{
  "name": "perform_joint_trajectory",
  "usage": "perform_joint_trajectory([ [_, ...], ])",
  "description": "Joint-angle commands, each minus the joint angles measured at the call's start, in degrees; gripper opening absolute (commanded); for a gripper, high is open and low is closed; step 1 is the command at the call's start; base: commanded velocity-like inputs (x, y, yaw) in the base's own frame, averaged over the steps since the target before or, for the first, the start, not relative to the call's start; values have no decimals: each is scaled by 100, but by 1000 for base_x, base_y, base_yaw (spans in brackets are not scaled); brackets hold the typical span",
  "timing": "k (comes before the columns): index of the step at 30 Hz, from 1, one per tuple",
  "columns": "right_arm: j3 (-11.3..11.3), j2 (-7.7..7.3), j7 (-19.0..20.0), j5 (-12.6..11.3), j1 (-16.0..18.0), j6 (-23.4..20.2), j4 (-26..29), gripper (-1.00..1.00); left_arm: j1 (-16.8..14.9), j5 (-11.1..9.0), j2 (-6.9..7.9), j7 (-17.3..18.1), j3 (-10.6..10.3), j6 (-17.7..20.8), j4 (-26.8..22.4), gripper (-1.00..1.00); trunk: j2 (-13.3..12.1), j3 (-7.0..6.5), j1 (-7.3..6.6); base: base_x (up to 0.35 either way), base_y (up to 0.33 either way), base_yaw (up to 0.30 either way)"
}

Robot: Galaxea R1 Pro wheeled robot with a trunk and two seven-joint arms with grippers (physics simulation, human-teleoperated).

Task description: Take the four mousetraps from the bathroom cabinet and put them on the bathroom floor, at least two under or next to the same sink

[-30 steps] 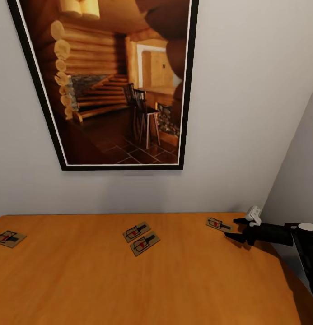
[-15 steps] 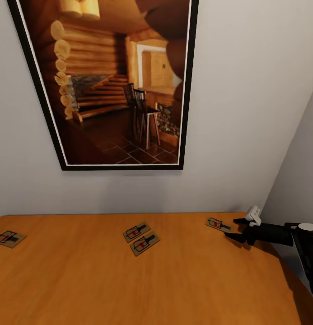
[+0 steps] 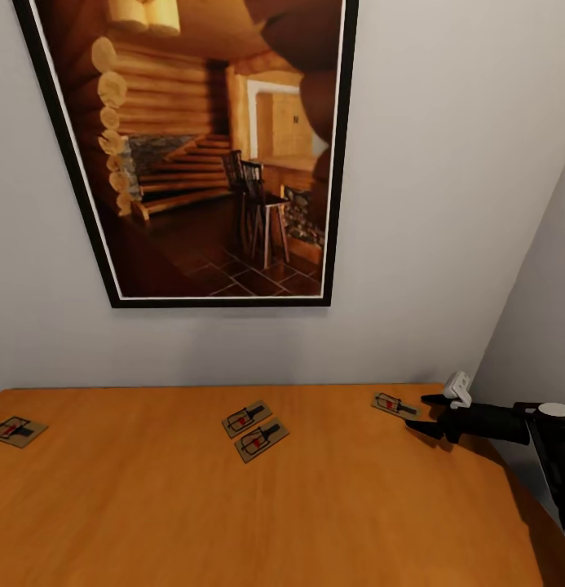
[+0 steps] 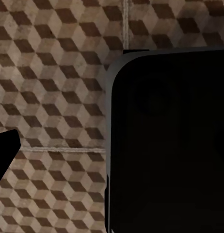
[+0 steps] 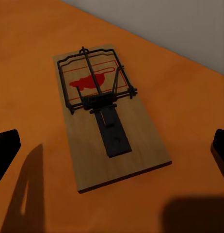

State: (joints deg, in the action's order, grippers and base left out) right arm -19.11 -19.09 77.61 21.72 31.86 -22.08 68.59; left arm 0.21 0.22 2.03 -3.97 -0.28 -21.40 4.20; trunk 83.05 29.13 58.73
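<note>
We hold our right gripper [image 3: 425, 413] with jaws spread wide, just beside the far-right mousetrap [image 3: 394, 404] on the cabinet [image 3: 315, 505], so the fingers can straddle it; left jaws unclear

Soft, even, dimmish light; sharp renders without glare; the right gripper [image 3: 430, 413] casts faint shadows across the cabinet [image 3: 233, 505]

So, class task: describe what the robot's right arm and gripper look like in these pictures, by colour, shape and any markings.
The right arm is matte black with a round pale grey cap at one joint. Its gripper has two slim black pointed fingers, and a small white boxy part sits on top just behind them. No cables or markings are visible.
</note>
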Motion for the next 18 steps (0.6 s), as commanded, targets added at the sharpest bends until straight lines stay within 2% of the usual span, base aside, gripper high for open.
perform_joint_trajectory([
  [1, -7, 2, 35, 25, 5, -60, 6, 100, -4, 4, 0, -16, -5, -30, 11, 100, 3, 5, 0, 0, 0, 0],
  [18, -10, 2, 35, 25, 4, -60, 8, 100, -4, 4, 0, -16, -3, -30, 11, 100, 3, 5, 0, 0, 0, 0],
])
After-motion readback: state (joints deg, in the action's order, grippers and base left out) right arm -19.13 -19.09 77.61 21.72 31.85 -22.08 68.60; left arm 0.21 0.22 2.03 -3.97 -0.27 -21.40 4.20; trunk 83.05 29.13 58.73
